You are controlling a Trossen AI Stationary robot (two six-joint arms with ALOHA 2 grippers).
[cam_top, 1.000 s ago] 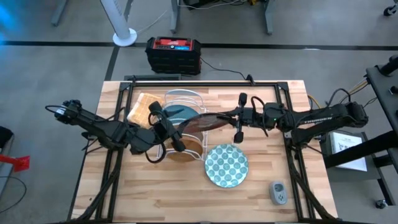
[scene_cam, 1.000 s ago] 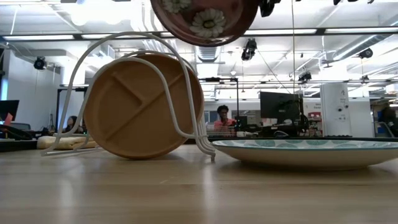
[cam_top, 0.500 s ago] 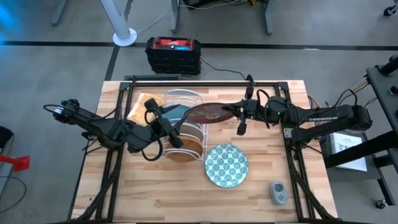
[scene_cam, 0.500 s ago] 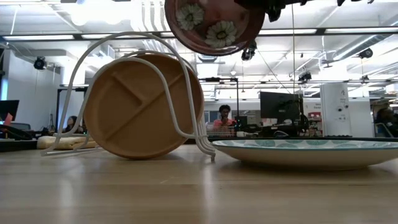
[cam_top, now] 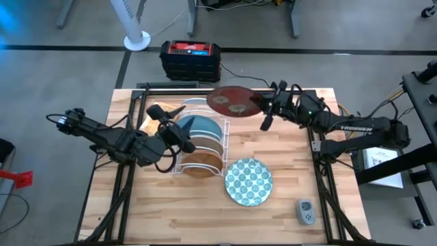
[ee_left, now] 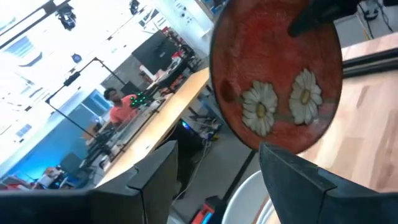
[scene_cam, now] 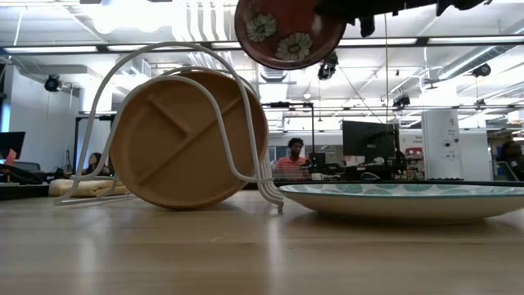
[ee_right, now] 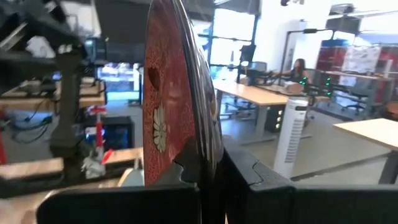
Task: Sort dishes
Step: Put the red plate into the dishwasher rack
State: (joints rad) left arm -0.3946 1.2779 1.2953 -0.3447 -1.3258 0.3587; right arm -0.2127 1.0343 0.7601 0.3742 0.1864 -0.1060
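**Inspector:** Holding a round red plate with white flowers (cam_top: 230, 100) by its rim, the right gripper (cam_top: 268, 108) is clamped on it in the upper centre of the high view, above the far end of the white wire rack (cam_top: 198, 140). The grip is narrow, on the edge only. My judgement: the plate could pivot or slip and fall onto the rack.

**Assistant:** And the left gripper (cam_top: 172, 128)?

**Inspector:** Released, fingers spread, empty, at the rack's left side in the high view. It sits close to the racked dishes; a stray move might knock them or tip the rack.

**Assistant:** What is already racked?

**Inspector:** A round brown wooden divided plate (scene_cam: 188, 139) stands on edge in the nearest slot, a light blue round plate (cam_top: 202, 128) behind it. Lowering the red plate off-line could strike a wire hoop or those plates. A teal round plate with pale dots (cam_top: 248, 181) lies flat on the table, lower centre, not yet racked.

**Assistant:** Surface and room?

**Inspector:** Pale wooden plank table (cam_top: 293, 171). A tan waffle-textured block (cam_top: 156, 117) lies left of the rack; a small grey device (cam_top: 305, 212) sits lower right. A black-and-red case (cam_top: 190, 59) rests on the grey floor above the table. The low view shows an office with monitors and a seated person (scene_cam: 291, 162).
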